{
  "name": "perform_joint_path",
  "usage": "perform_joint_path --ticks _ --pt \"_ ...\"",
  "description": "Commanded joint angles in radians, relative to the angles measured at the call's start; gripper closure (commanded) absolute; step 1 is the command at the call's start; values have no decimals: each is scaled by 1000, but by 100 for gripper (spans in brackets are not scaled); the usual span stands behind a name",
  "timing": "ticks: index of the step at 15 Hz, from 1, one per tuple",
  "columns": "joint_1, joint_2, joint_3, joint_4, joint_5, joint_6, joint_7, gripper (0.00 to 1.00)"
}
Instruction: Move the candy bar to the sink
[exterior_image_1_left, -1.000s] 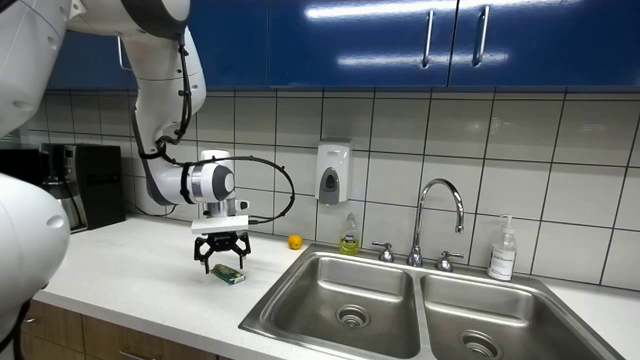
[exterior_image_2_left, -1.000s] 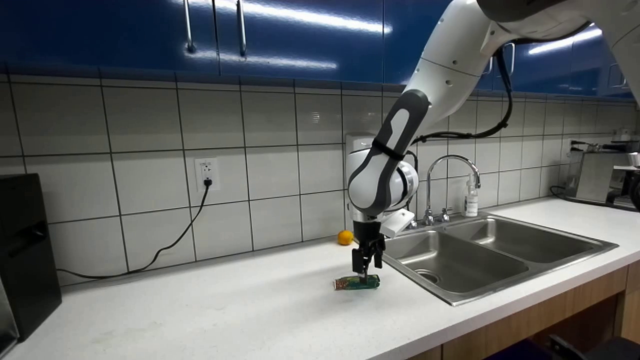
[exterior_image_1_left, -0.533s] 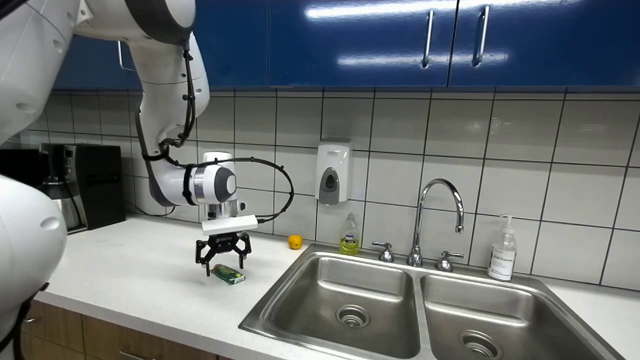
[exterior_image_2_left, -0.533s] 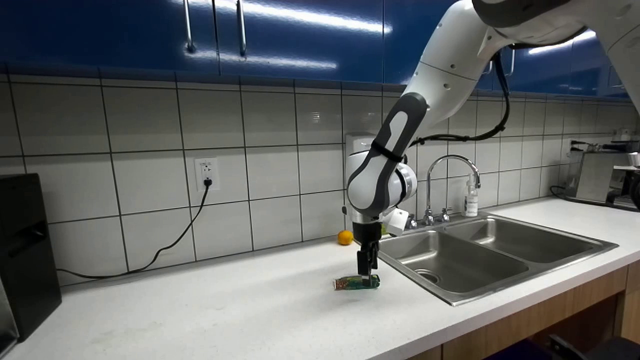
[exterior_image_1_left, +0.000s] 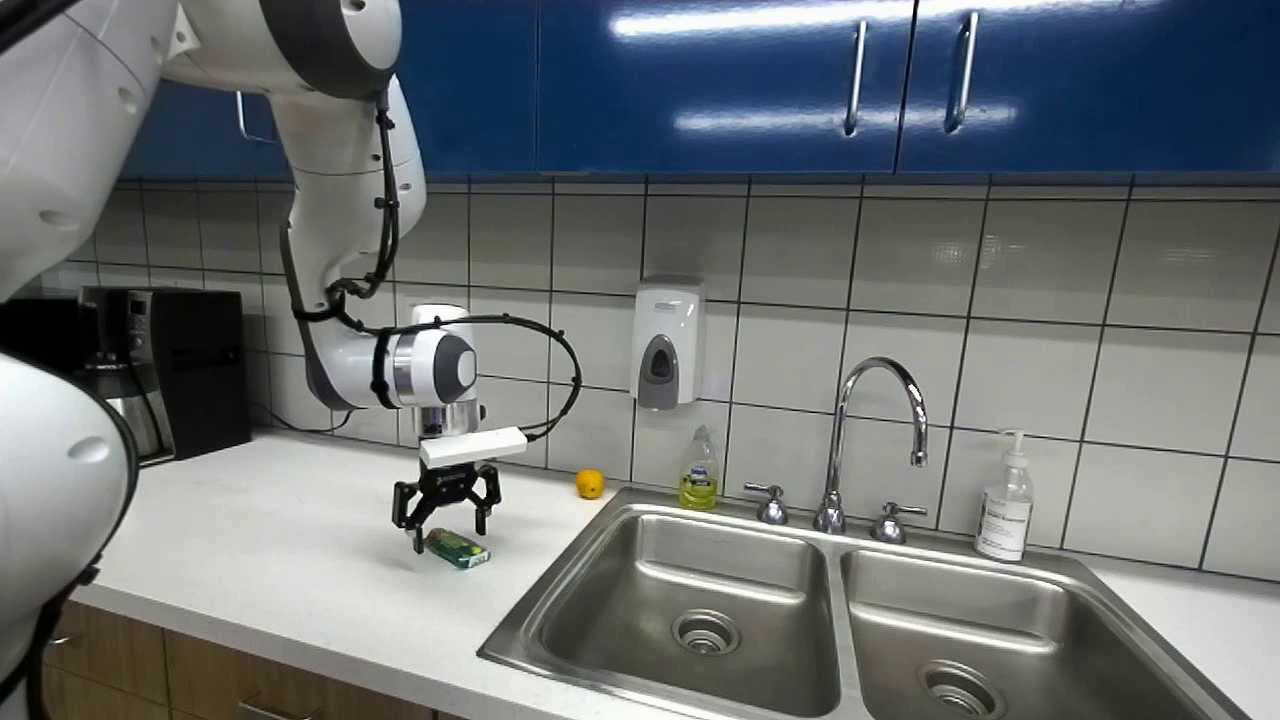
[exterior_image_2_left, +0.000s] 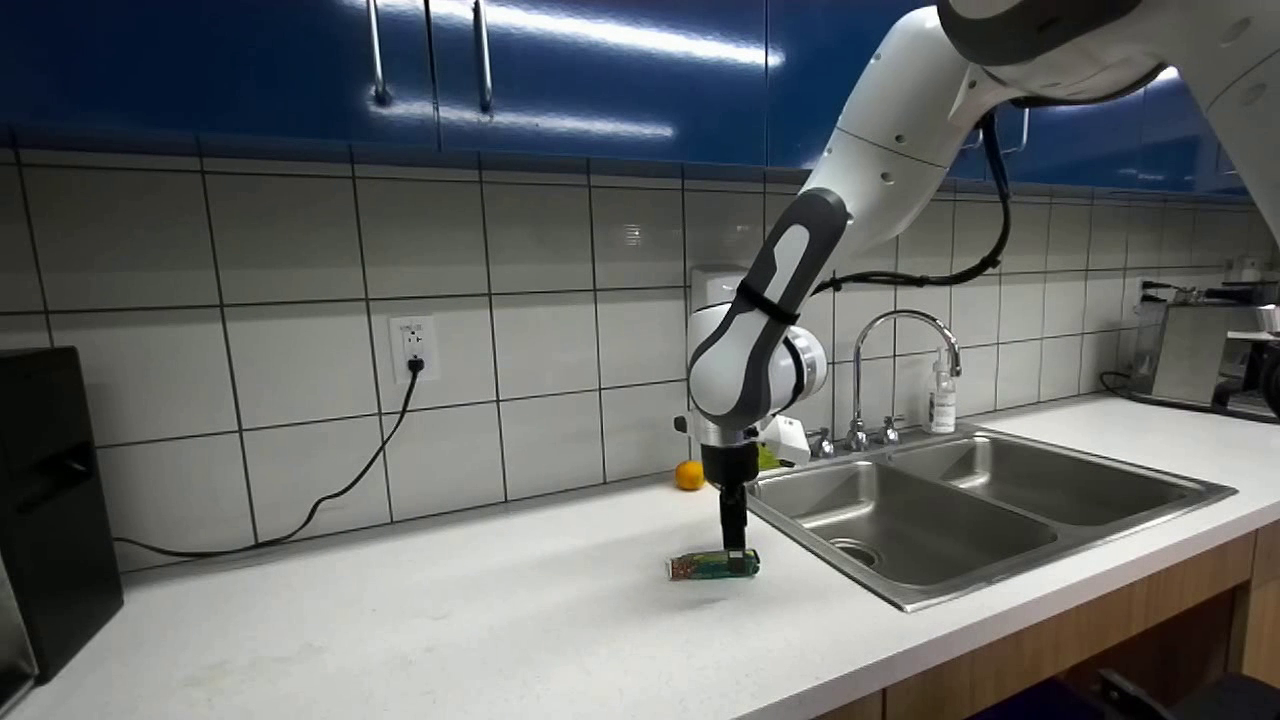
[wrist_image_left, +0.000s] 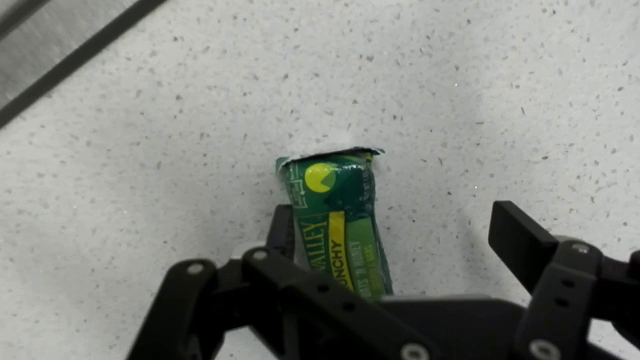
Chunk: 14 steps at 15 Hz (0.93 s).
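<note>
Your gripper (wrist_image_left: 395, 220) points down over the counter (exterior_image_1_left: 300, 510), its jaws spread wide, and the candy bar (wrist_image_left: 335, 215) lies loose and flat on that white surface. In the wrist view you see the bar in the gap, its long sides facing the two fingers (wrist_image_left: 522, 245), but well off centre: one edge sits just beside the finger on the left of that view, while a broad strip of counter separates the other edge from the finger on the right. Whether the nearer finger touches the green wrapper, you cannot tell. The end printed with a yellow-green circle reaches out past the fingertips; the opposite end is hidden under the gripper's black linkage. In an exterior view the fingers overlap the bar near the end facing the sink (exterior_image_2_left: 960, 530), and you cannot read their height above the counter. The bar lies outside the sink, near its rim.
</note>
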Motion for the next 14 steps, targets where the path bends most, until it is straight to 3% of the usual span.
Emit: perform_joint_path --ticks 1,14 --pt "-26 20 24 47 -19 -54 -76 0" --pt "-14 98 24 156 -15 -130 -193 0"
